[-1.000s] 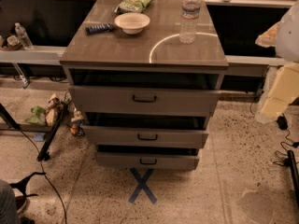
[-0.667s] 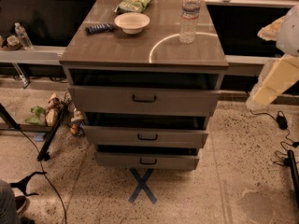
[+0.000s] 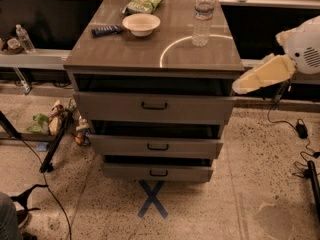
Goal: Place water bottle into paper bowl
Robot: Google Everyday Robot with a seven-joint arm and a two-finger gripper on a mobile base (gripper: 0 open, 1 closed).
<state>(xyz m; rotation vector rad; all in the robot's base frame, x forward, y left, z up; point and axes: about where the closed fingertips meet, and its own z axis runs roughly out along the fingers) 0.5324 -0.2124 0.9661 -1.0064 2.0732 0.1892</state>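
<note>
In the camera view we see the ribbed, clear plastic water bottle [image 3: 203,15] standing upright on the smooth grey tabletop [image 3: 150,54], well apart from the round, flared paper bowl [image 3: 141,23]. The cream, tapered gripper [image 3: 252,79] hangs just beside the tabletop's near corner. It is spread wide open.

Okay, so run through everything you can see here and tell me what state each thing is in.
water bottle: upright, capped, standing on the cabinet top
paper bowl: right way up, empty
chip bag: lying flat behind the bowl
blue snack bar: lying flat, left of the bowl
top drawer: slightly open
middle drawer: slightly open
bottom drawer: slightly open
gripper: off the cabinet's right front corner, clear of the bottle
</note>
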